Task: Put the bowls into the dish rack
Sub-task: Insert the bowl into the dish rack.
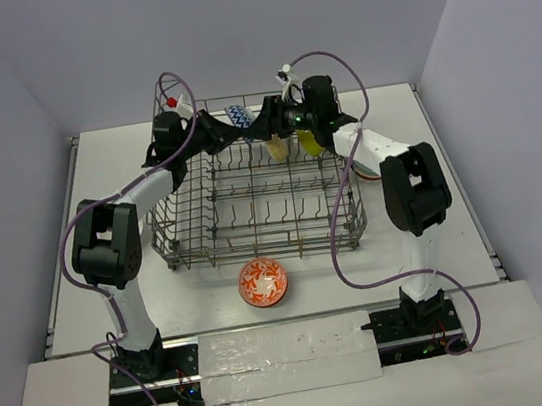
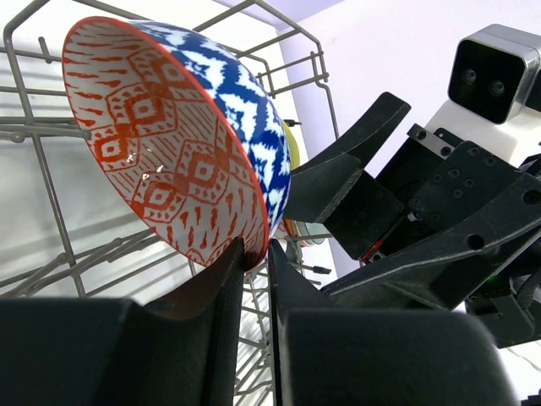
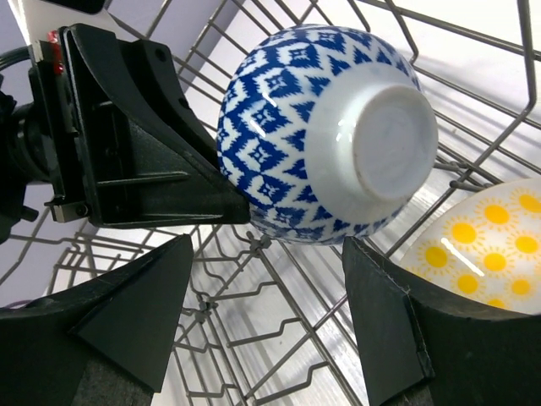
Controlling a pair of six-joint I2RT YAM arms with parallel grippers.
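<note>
A bowl (image 2: 169,144) with a blue-white outside and an orange-patterned inside hangs tilted over the back of the dish rack (image 1: 253,216). My left gripper (image 2: 256,254) is shut on its lower rim. In the right wrist view the same bowl (image 3: 321,135) shows its white foot just above my right gripper (image 3: 266,254), which stands open and does not touch it. A pale yellow bowl (image 1: 278,146) and a lime bowl (image 1: 311,142) stand on edge in the rack's back row. A red-white bowl (image 1: 263,283) lies on the table in front of the rack.
A bowl with yellow sun marks (image 3: 482,245) sits close to my right finger. Both grippers crowd together at the rack's back edge, the left gripper's body (image 3: 152,152) almost against the right fingers (image 2: 325,186). Rows of upright tines (image 3: 296,313) stand below.
</note>
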